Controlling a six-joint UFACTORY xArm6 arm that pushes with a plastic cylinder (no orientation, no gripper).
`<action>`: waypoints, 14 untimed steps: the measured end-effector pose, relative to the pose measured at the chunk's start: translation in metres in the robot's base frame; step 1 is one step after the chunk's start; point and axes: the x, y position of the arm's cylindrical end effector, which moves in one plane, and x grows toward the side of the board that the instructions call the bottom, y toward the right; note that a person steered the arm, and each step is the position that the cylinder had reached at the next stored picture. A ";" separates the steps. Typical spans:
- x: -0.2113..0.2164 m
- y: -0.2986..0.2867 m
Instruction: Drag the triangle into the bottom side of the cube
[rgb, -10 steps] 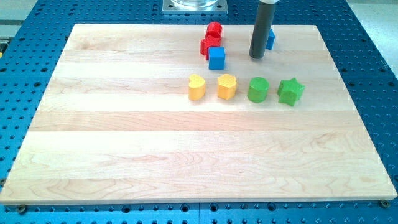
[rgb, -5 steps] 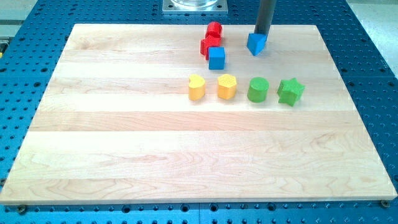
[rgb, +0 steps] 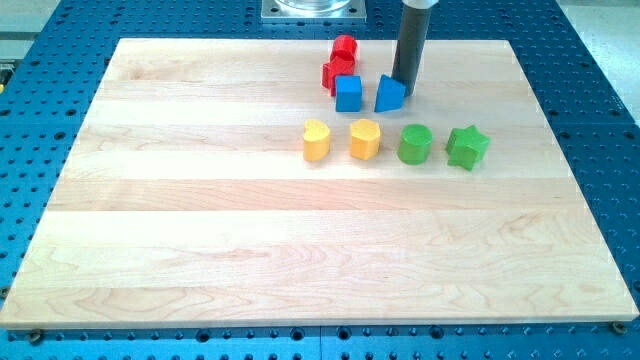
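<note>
The blue triangle (rgb: 388, 94) lies on the wooden board (rgb: 300, 230) near the view's top, just right of the blue cube (rgb: 348, 93), with a small gap between them. My tip (rgb: 405, 84) touches the triangle's upper right side. The dark rod rises from there out of the view's top. The triangle sits level with the cube, beside it, not below it.
Two red blocks (rgb: 340, 62) sit touching above the cube's upper left. Below runs a row: yellow heart (rgb: 316, 140), yellow hexagon-like block (rgb: 365, 139), green cylinder (rgb: 414, 144), green star (rgb: 466, 147). A metal base (rgb: 314, 10) stands past the board's top edge.
My tip went round behind the blue triangle and pushed it down and to the left, from near the top edge to close beside the blue cube's right side.
</note>
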 end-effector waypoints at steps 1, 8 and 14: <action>0.028 -0.004; 0.049 -0.017; 0.057 -0.041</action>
